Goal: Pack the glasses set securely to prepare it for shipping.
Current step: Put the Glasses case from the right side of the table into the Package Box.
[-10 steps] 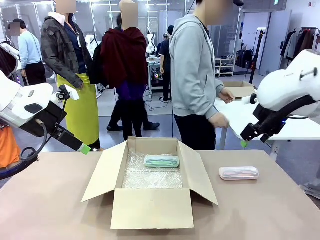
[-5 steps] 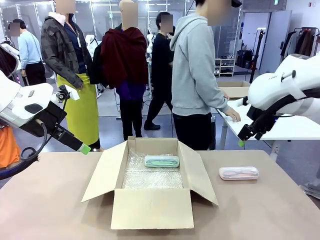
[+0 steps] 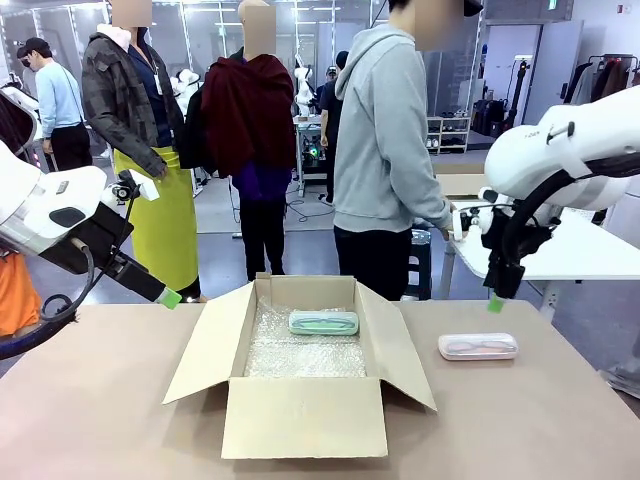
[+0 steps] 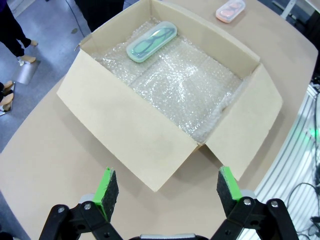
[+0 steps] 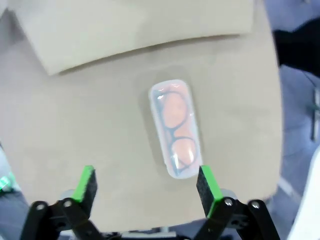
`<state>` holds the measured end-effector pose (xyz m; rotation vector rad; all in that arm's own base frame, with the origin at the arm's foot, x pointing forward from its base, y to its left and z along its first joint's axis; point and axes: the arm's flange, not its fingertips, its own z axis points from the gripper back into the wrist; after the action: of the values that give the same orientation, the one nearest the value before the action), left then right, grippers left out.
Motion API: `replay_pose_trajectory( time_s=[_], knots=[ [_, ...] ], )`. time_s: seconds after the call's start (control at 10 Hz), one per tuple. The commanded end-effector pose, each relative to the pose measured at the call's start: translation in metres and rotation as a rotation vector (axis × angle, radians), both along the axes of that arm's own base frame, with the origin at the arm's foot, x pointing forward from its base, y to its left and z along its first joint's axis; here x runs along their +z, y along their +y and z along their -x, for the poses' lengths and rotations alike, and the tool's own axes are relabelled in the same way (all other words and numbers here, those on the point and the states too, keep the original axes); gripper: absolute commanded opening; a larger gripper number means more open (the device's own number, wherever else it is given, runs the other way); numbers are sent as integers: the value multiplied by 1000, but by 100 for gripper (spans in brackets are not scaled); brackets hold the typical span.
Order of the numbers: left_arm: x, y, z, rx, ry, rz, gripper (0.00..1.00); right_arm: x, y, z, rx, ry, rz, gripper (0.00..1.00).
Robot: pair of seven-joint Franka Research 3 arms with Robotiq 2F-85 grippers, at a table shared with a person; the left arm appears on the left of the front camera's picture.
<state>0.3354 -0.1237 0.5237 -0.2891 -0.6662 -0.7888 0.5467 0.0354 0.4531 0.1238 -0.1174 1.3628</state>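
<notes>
Mint green oblong glasses case [image 3: 324, 322] lies inside open brown cardboard box [image 3: 303, 415]; pale pink oblong glasses case [image 3: 478, 346] on tabletop [image 3: 100, 400], right of box. Both left fingers [image 4: 108, 186] and right fingers [image 5: 206, 186] spread apart, empty.

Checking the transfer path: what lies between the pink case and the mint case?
In the front view, the right wall and opened flap of the cardboard box stand between the pink case and the mint case, plus a strip of bare table.

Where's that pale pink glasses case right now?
In the front view the pale pink oblong glasses case lies flat on the tan table, right of the open brown cardboard box, outside it, below the right gripper.
</notes>
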Motion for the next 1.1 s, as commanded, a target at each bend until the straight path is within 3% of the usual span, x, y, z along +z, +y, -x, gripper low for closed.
replay_pose_trajectory(
  time_s=[0.0, 0.2, 0.3, 0.6, 0.8, 1.0],
  knots=[
    [0, 2, 1, -8, 1, 11, 100, -2, -3, -8, 211, 15, 63, 100],
    [0, 2, 1, -8, 1, 11, 100, -10, -1, 2, 164, -11, 51, 100],
    [0, 2, 1, -8, 1, 11, 100, -11, 3, -2, 179, 34, 42, 100],
    [0, 2, 1, -8, 1, 11, 100, -12, 2, -3, 184, 27, 45, 100],
    [0, 2, 1, -8, 1, 11, 100, -44, 1, -16, 152, -58, 39, 100],
    [0, 2, 1, -8, 1, 11, 100, -65, 2, -22, 143, -86, 62, 100]
  ],
)
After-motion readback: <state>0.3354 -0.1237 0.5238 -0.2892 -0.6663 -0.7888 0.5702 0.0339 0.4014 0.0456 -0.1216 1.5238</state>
